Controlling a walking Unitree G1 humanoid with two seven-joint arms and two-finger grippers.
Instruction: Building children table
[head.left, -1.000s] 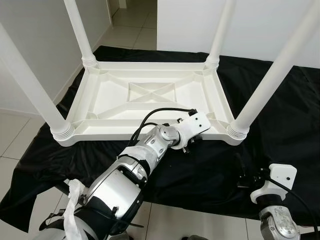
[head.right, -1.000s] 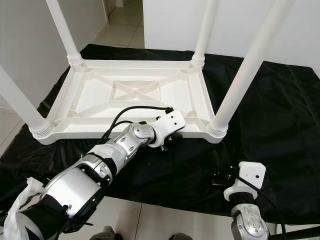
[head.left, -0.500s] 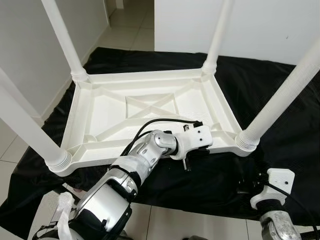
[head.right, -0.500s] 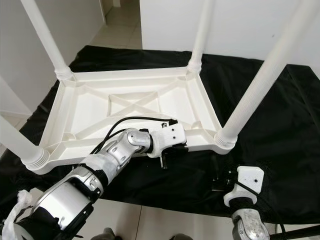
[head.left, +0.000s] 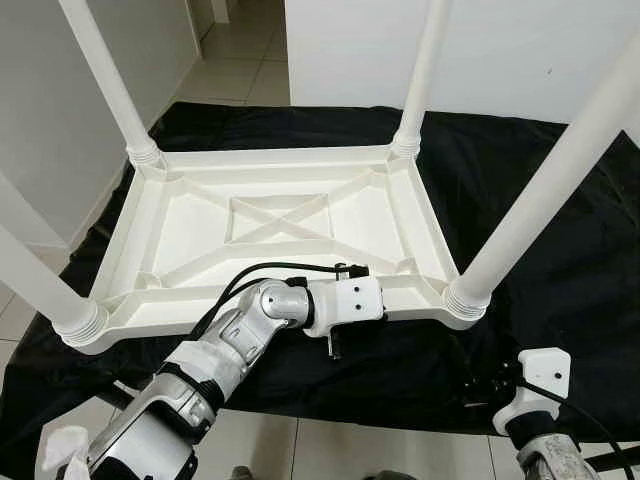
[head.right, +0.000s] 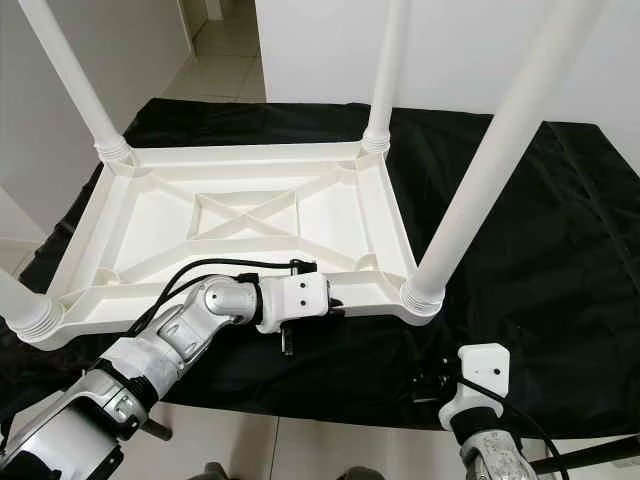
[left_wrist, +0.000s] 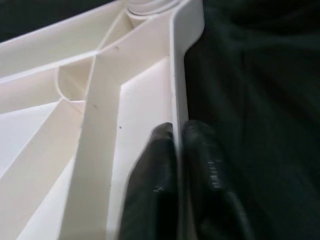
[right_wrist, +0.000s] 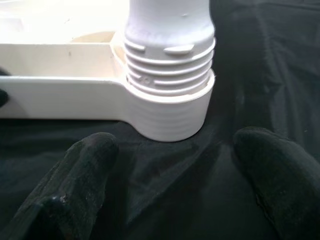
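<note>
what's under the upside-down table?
A black cloth lies under the white table, showing all around it. Whatever is beneath the tabletop itself is covered. The left gripper clamps the table's near rim.

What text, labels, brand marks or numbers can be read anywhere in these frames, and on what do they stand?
None can be read in any view.
The upturned white table and its legs are plain moulded plastic, without lettering.
The black cloth bears no print.
The left gripper, clamped on the table's rim, and the open right gripper carry no visible markings.
</note>
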